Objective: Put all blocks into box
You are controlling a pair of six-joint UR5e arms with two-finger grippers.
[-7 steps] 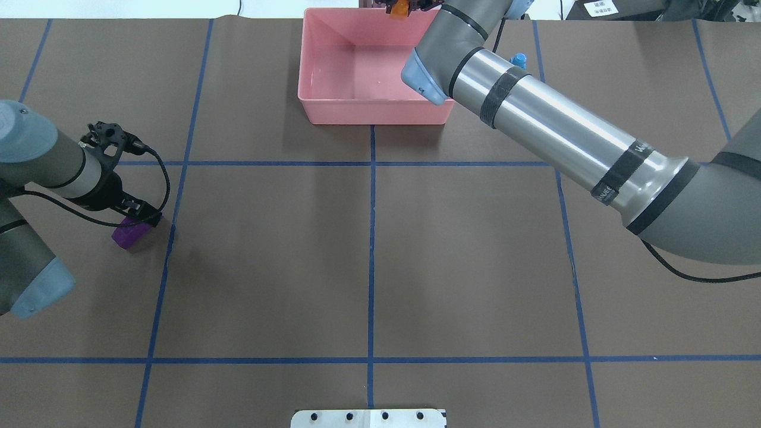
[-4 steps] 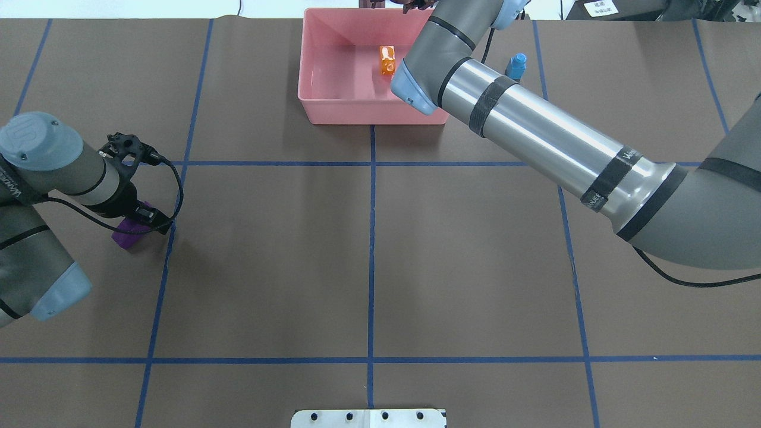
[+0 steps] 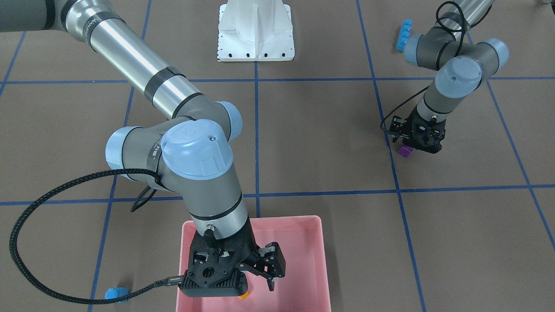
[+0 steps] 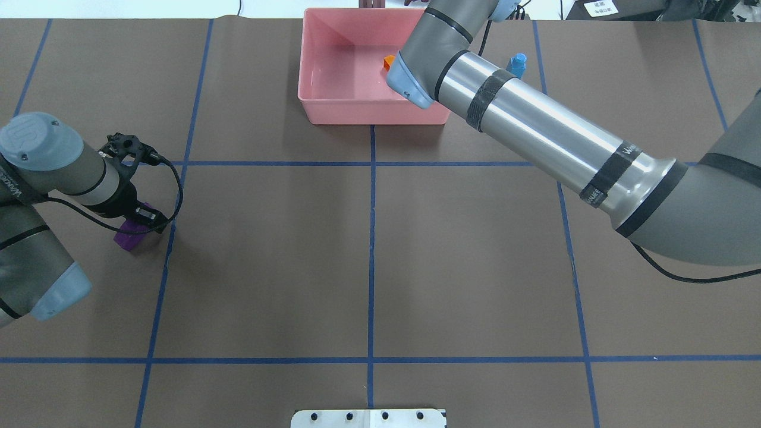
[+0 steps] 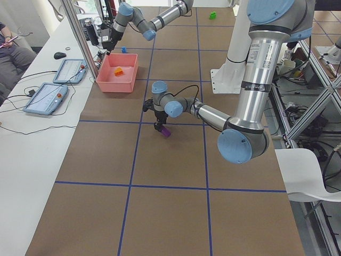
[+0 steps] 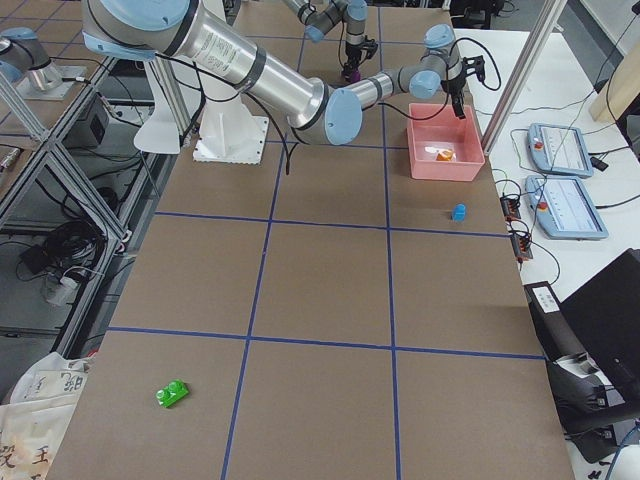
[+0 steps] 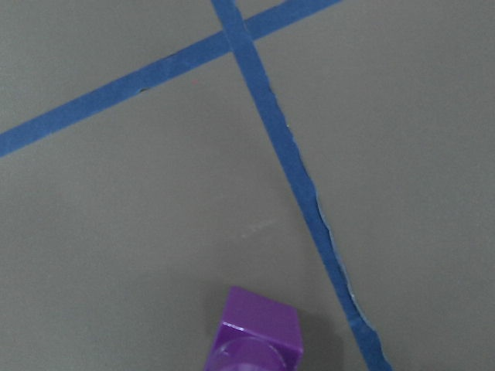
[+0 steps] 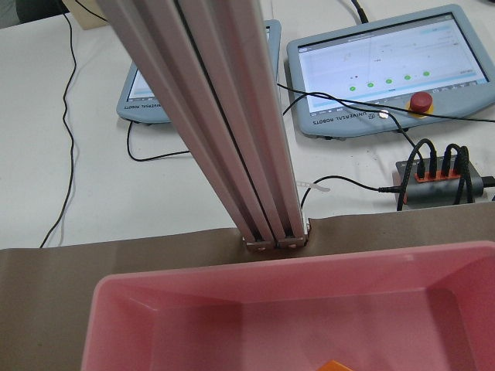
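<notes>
We see only a corner of the orange block (image 4: 389,59) in the overhead view; the wrist of the right arm covers the rest. In the right wrist view the lower edge cuts it. The box (image 3: 323,260) is cut by the lower edge of the front-facing view. The purple block (image 4: 128,239) lies partly under the left gripper (image 4: 142,221), whose fingers are hidden, so we cannot tell if they touch it. The long blue block (image 3: 402,34) is partly behind the left arm. The green block (image 6: 172,394) is too small for counting its studs.
</notes>
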